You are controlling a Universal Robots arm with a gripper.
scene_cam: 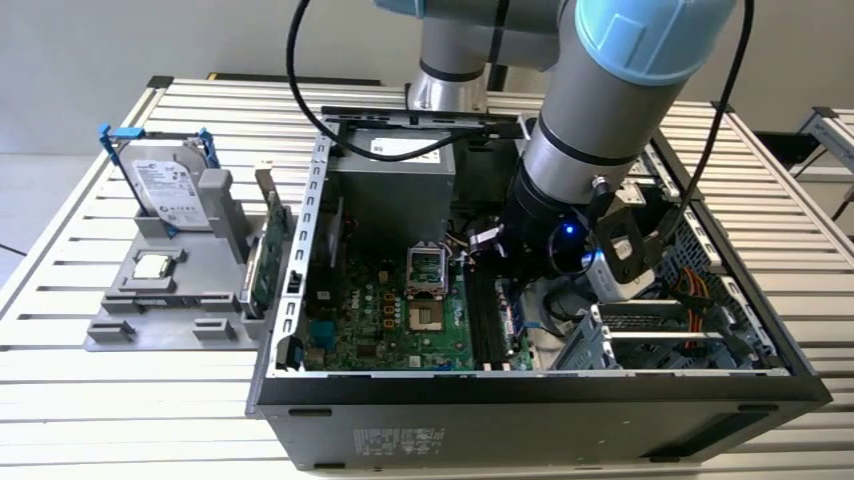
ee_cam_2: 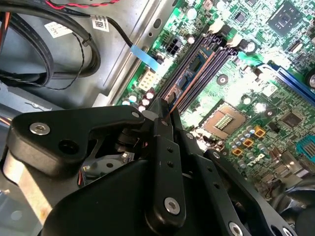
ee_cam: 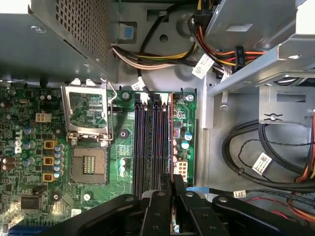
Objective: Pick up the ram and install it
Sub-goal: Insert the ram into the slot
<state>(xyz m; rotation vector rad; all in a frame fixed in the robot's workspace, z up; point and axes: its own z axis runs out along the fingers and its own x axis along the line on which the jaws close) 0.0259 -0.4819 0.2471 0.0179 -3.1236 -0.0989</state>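
Pincer (ee_cam: 172, 196) clenched on the ram (ee_cam: 171, 142), we see edge-on above the slots (ee_cam: 147, 142) in both wrist views; the exterior view adds the case (scene_cam: 534, 390).

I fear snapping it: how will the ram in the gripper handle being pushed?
Probably stiff yet fragile: the ram shows as a thin straight edge running from the gripper over the memory slots. Likely light, since the gripper's narrow tips alone carry it. Being so thin, it may tilt sideways if pushed off-line.
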